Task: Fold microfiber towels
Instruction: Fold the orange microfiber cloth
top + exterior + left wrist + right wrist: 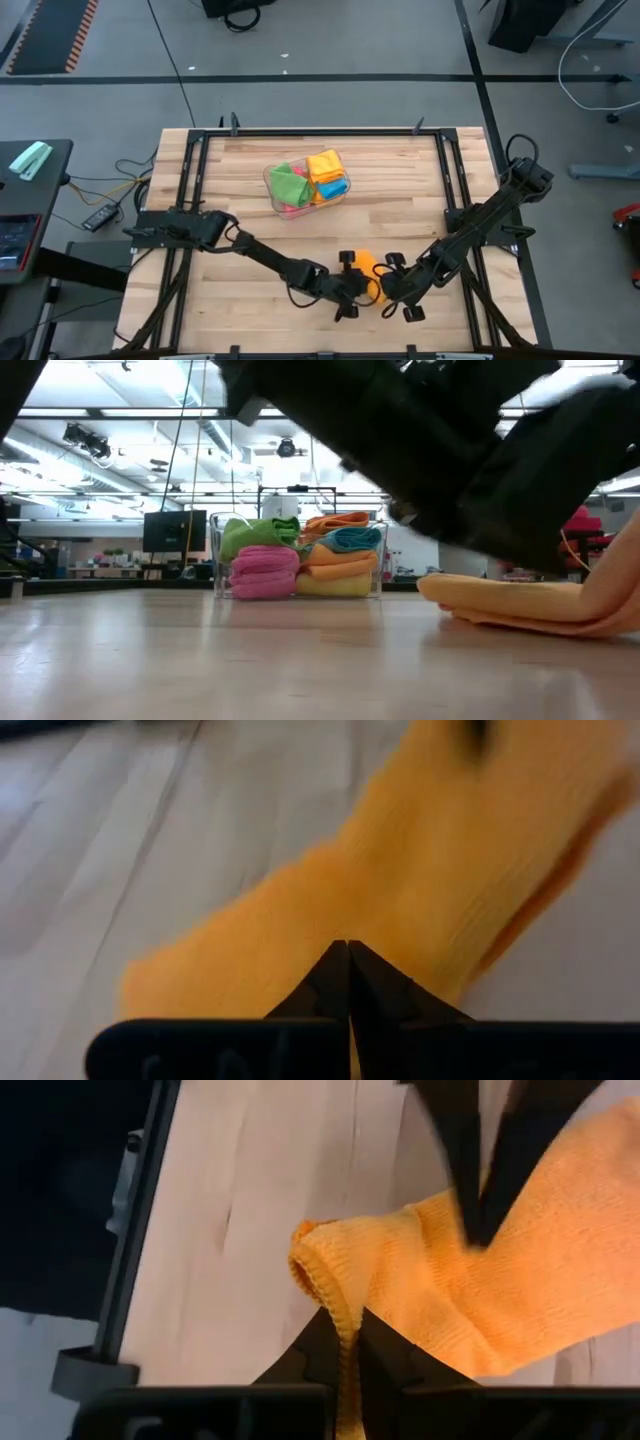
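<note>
An orange microfiber towel (367, 272) lies on the wooden table near its front edge, between my two grippers. In the low view the towel (530, 605) lies flat and its right end rises off the table. My left gripper (352, 287) is shut at the towel's left side, and its own view (348, 948) shows the fingertips together on the cloth. My right gripper (392, 290) is shut on the towel's right side (347, 1330). Other towels, green, orange, blue, pink and yellow, sit in a clear bin (307, 180). My left gripper has its shut fingertips (480, 1230) on the towel's broad face (400, 900), a little in from its edge. Whether cloth is pinched between the tips is hidden by the fingers themselves. The towel under them lies low over the table. My right gripper pinches the towel's stitched edge (338, 1312) between its two fingers, near a curled corner (305, 1245). The edge runs back between the fingers. One layer or several, I cannot tell. This end is raised off the table (620, 585), and the rest lies on it.
The clear bin (300, 560) of folded towels stands at the table's far middle. Dark frame rails (190, 200) run along the table's left, right and far edges. Bare wood (240, 310) lies at the front left.
</note>
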Robot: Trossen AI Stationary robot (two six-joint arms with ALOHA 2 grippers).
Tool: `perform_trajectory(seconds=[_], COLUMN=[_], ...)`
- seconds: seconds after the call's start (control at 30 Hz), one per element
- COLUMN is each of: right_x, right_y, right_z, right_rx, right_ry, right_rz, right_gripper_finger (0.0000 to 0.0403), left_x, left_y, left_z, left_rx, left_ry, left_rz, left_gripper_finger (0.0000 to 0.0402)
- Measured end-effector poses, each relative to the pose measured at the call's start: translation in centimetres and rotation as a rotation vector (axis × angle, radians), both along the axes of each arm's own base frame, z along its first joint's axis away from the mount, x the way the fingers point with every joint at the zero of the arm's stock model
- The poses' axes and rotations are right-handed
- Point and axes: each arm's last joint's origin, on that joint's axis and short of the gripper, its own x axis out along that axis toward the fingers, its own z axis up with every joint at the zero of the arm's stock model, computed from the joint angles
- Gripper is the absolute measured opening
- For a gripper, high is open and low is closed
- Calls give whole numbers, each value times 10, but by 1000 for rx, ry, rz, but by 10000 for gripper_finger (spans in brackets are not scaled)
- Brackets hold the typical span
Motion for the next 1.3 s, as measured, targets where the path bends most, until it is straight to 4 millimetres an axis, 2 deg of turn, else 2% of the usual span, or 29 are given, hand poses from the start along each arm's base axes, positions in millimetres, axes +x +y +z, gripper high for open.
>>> perform_trajectory(seconds=[0.2,0.37,0.57,0.77,0.93,1.1,1.3], right_x=[0,3,14,25,31,35,44], right_y=[1,-3,-18,-40,-55,-65,-70], right_z=[5,6,4,1,-1,-1,-2], right_rx=[33,31,-27,-70,-93,-125,-157], right_ry=[-11,-28,-46,-48,-30,-47,-106], right_rz=[8,19,50,72,91,136,154], right_gripper_finger=[23,23,23,23,23,23,23], left_x=[-2,1,2,2,2,0,0], left_y=[2,0,-2,-2,-2,-6,-6], left_z=[-4,-23,-28,-28,-28,-29,-29], left_rx=[14,16,45,45,46,59,60], left_ry=[22,24,21,25,29,31,31], left_rz=[51,32,7,1,-1,-14,-15], left_gripper_finger=[21,19,6,27,17,9,25])
